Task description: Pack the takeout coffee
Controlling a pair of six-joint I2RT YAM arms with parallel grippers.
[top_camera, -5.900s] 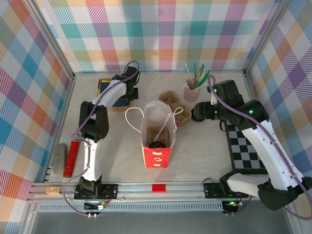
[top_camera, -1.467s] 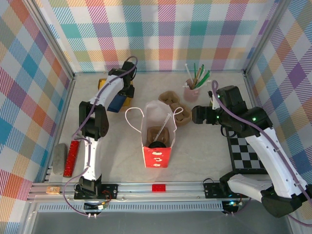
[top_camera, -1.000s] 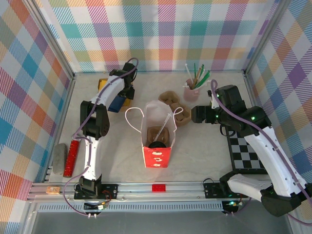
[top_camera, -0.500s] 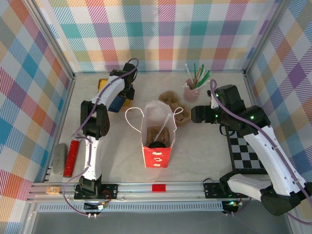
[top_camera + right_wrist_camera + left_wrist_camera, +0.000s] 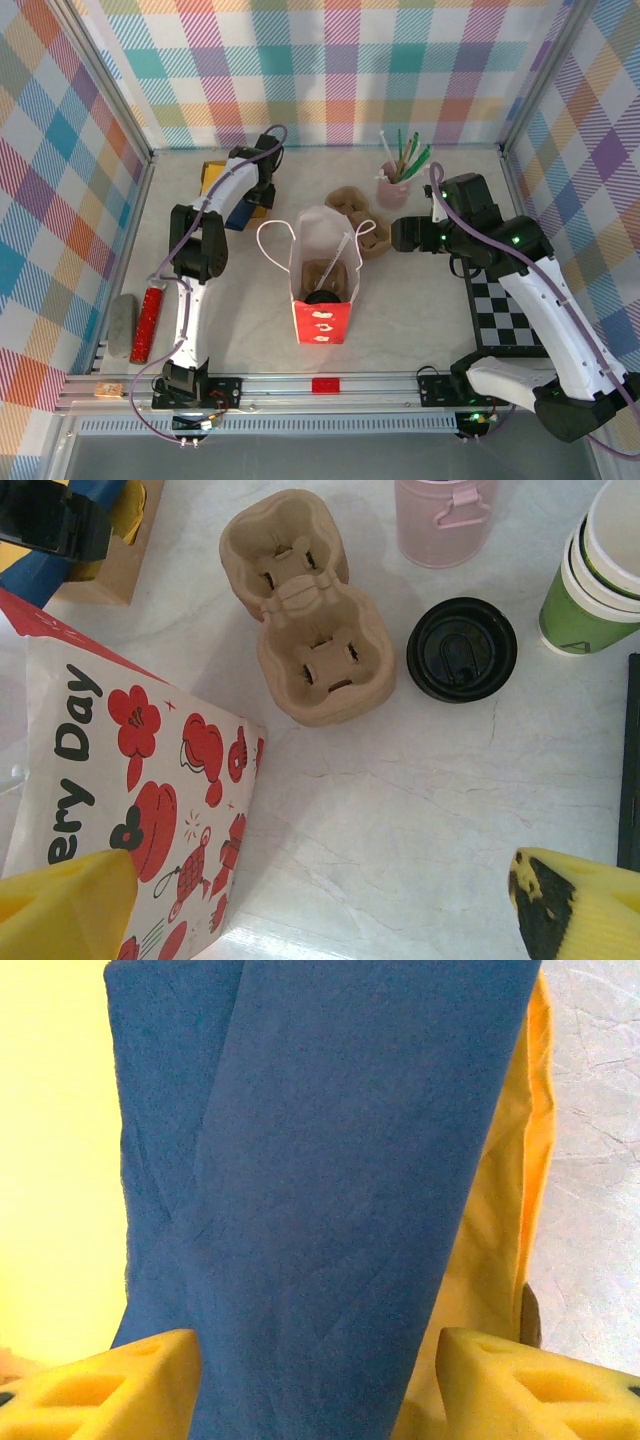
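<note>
Honestly, the left gripper [image 5: 320, 1380] was still closing around the blue napkins [image 5: 330, 1160]. That floppy wad could've slipped free or snagged the red bag [image 5: 322, 322], tipping the takeout coffee [image 5: 321, 297] sitting inside. The right gripper [image 5: 320, 900] hung wide open and empty. Earlier the napkins lay flat in the yellow box [image 5: 211, 171].

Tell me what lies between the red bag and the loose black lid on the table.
A cardboard cup carrier lies between the bag and the lid; the right wrist view shows it.
</note>
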